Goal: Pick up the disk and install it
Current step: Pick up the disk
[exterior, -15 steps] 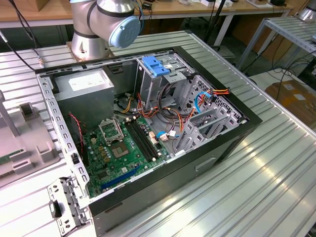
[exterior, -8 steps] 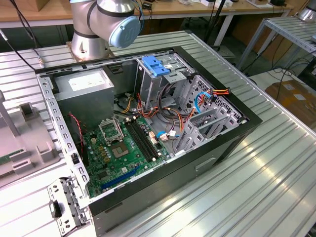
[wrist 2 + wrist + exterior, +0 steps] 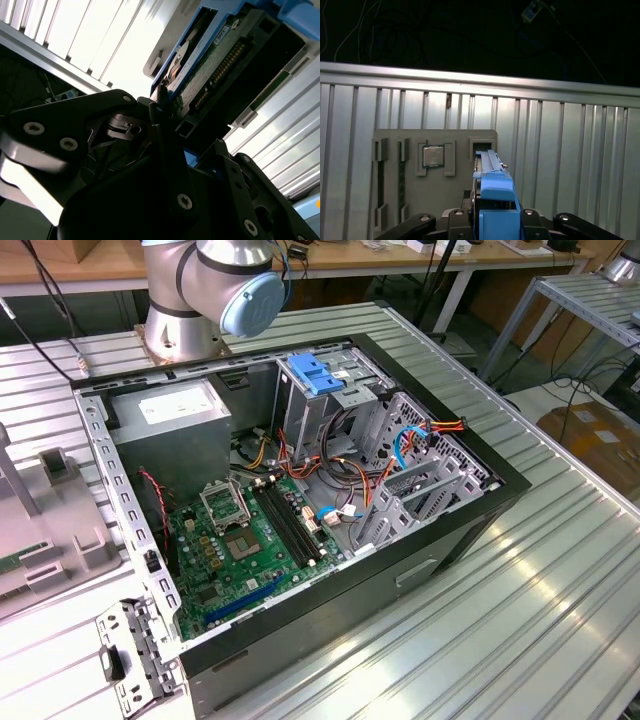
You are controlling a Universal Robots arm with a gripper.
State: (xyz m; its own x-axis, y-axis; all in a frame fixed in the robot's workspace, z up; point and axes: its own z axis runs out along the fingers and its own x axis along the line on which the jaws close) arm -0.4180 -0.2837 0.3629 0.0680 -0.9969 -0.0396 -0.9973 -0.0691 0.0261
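Firmly clamped in the gripper (image 3: pixel 492 220), by its blue rail: the disk (image 3: pixel 492 192), edge-on over the grey parts tray (image 3: pixel 435 195) on the ribbed table (image 3: pixel 570 160). Seemingly mid pick-up, not yet installed. Calls for a square, level line-up with the drive cage (image 3: pixel 305 420), well apart.

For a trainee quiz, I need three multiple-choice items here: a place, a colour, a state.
1. Where is the silver disk in blue plastic rails?
A) on a floor
B) in the black gripper, by the flat grey plastic tray
C) in a person's hand

2. What colour is the large circuit board?
A) red
B) white
C) green

3. The black metal computer case is:
A) open
B) shut by a panel
C) wrapped in foil

Answers: 1 B, the gripper clamps its rails; 2 C, plainly green; 3 A, its inside shows.
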